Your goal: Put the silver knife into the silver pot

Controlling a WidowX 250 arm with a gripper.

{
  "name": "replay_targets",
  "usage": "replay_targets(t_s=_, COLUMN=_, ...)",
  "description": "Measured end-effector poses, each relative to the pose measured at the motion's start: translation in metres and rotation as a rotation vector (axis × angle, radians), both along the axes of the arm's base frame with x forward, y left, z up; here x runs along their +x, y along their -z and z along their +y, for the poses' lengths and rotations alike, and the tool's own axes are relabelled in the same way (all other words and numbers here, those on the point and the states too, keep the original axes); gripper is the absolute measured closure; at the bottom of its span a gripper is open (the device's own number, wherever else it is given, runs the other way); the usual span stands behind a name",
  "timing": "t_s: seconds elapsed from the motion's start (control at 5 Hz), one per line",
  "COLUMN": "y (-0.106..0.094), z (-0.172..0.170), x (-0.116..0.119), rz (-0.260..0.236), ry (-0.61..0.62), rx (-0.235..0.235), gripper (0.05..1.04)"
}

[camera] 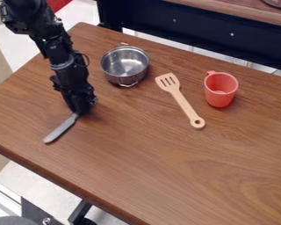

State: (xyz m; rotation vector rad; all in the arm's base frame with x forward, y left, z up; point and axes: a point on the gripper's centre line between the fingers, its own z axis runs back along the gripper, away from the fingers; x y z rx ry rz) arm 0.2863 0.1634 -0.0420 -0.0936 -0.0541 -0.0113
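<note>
Knife at gripper's tip, pot waiting mouth-up.
Silver knife [60, 128] is outside the pot, one end tucked at the black gripper [79, 111], the rest slanting toward the near left edge of the wooden table [166, 169]. Gripper points down over that end, likely so a lift would leave the far end free to lead into the pot. Cannot tell how far it is open, or whether it has hold of the knife. Silver pot [124, 65] stands upright beyond, so entry would be from above; its raised wall probably calls for a lift before any sideways travel. Slotted spatula [182, 102] lies right of the pot, red cup [220, 91] upright past it; both seem off the likely path.
</note>
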Motion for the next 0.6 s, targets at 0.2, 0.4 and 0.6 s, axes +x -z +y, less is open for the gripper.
replay_targets(t_s=0.2, y=-0.022, z=0.001, x=-0.002, rz=0.032, ry=-0.021, rx=-0.007, gripper=0.943)
replay_targets(t_s=0.4, y=-0.045, z=0.006, x=0.005, rz=0.024, ry=-0.068, rx=-0.008, gripper=0.943)
replay_targets(t_s=0.6, y=-0.068, z=0.011, x=0.022, rz=0.014, ry=-0.137, rx=-0.036, gripper=0.943)
